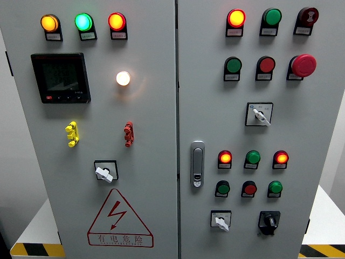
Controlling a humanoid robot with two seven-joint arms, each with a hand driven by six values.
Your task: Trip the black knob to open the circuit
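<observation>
grey control cabinet (151,178), two doors, seen head-on from the robot's head cam. black knob (269,220) sits at the bottom of the rt door, lowest row, far rt, on a black plate; its pointer seems to aim up and slightly left, hard to be sure. just left of it, a white-handled selector (221,222) on a square plate. above these: two rows of three small lamps/buttons, upper row red lit, green, red lit (281,157); lower row green, red, green. higher up, another white selector (260,114), then a row w/ green btn, red btn and a red mushroom e-stop (303,65); top row has a lit red lamp (236,18), a green one, a dark red one. door handle (198,163), chrome, near the rt door's left edge. left door: lamps amber, green, red across the top, all lit; black meter display (60,77); glowing white lamp (123,78); yellow (71,134) and red (128,134) small fittings; white selector (105,172); red triangle hazard label (119,218) at the bottom. neither robot hand nor arm shows in frame, so their finger state can't be told. nothing touches the black knob.
</observation>
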